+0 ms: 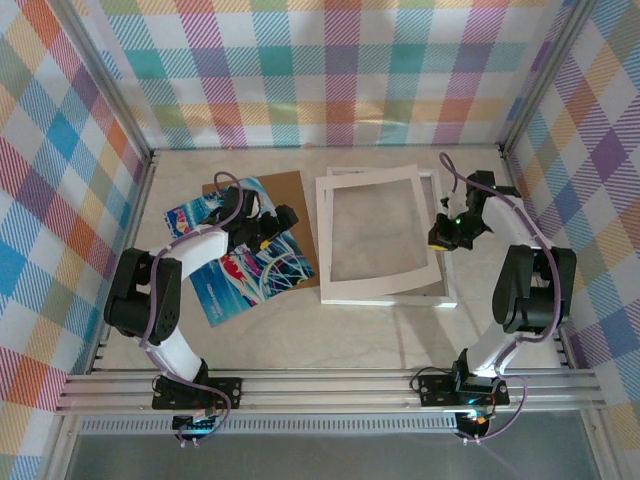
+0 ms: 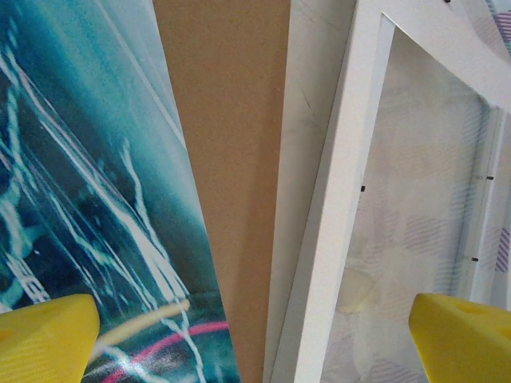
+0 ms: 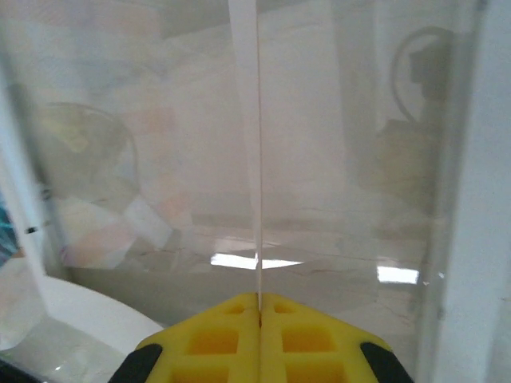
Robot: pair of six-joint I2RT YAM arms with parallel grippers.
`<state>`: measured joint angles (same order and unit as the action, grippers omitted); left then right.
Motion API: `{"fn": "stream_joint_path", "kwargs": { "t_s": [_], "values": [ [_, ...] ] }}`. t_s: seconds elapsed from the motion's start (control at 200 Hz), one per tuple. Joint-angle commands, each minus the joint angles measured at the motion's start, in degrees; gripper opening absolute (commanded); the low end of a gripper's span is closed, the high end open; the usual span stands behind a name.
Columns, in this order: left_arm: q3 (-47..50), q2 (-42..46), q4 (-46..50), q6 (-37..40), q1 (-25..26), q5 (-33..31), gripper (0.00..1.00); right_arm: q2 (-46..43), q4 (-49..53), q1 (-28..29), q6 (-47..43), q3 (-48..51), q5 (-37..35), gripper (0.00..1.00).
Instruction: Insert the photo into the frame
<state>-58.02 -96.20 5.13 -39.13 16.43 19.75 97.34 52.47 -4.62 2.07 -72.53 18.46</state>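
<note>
While left gripper (image 2: 255,339) is standing wide open, right gripper (image 3: 259,297) is pinching mat (image 1: 380,288) edge.
Photo (image 2: 96,199) is lying below one left finger, frame (image 1: 447,296) below the other.

Four flat pieces, two arms, one table: there's your tally.
You're looking at one photo (image 1: 245,268), one frame (image 1: 432,299), one cream mat border (image 1: 324,240) and one brown backing board (image 1: 290,195), so a single of each flat piece, no doubles; then you've got two arms, the left arm (image 1: 165,290) and the right arm (image 1: 535,285), and just the one table (image 1: 400,340) under it all.
</note>
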Motion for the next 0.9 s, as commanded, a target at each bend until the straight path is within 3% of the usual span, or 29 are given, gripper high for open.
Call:
{"fn": "stream_joint_path", "kwargs": {
  "t_s": [0.0, 0.3, 0.59, 0.695, 0.895],
  "values": [
    [-0.6, 0.1, -0.6, 1.6, 0.2, 0.6, 1.0, 0.9, 3.1, -1.3, -0.8, -2.0, -6.8, 0.0],
    [-0.8, 0.8, 0.2, 2.3, 0.2, -0.2, 1.0, -0.8, 3.2, -1.3, 0.3, -2.7, -7.0, 0.0],
    [-0.9, 0.1, 0.0, 2.1, 0.2, -0.1, 1.0, -9.6, -7.1, -1.3, 8.4, 1.6, 15.5, 0.0],
    [-0.7, 0.1, 0.1, 2.0, 0.2, 0.1, 1.0, -11.2, -7.2, -1.5, 8.5, -0.3, 14.7, 0.0],
    [-0.4, 0.8, 0.3, 2.2, 0.2, -0.2, 1.0, -8.5, 1.7, -4.4, 4.1, -7.1, 13.8, 0.0]
  ]
}}
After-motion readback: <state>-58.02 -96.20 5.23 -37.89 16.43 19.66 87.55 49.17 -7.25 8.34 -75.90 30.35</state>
